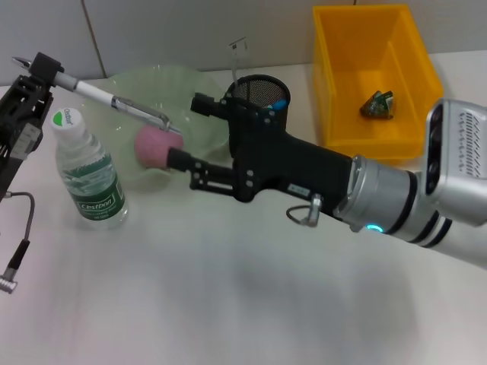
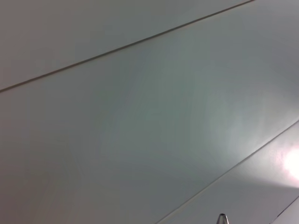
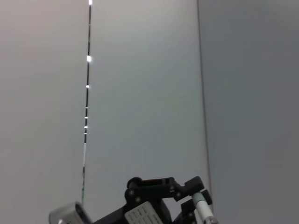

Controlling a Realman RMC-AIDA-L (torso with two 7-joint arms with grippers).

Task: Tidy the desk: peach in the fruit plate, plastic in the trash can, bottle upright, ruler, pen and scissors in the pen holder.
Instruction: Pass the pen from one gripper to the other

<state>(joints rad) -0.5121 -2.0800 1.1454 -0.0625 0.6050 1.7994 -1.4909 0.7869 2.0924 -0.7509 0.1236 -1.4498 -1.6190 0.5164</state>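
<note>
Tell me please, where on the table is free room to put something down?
The near part of the table, in front of the bottle and below the right gripper, is bare. The far side is crowded: green plate with peach, pen holder, yellow bin.

The scene was evenly and brightly lit from above. Soft, diffuse shadows were cast on the white table (image 1: 228,304) beneath the right arm (image 1: 342,186). A glare patch was seen on the wall panel (image 2: 140,116) in the left wrist view. The nearest arm parts were rendered slightly soft.
</note>
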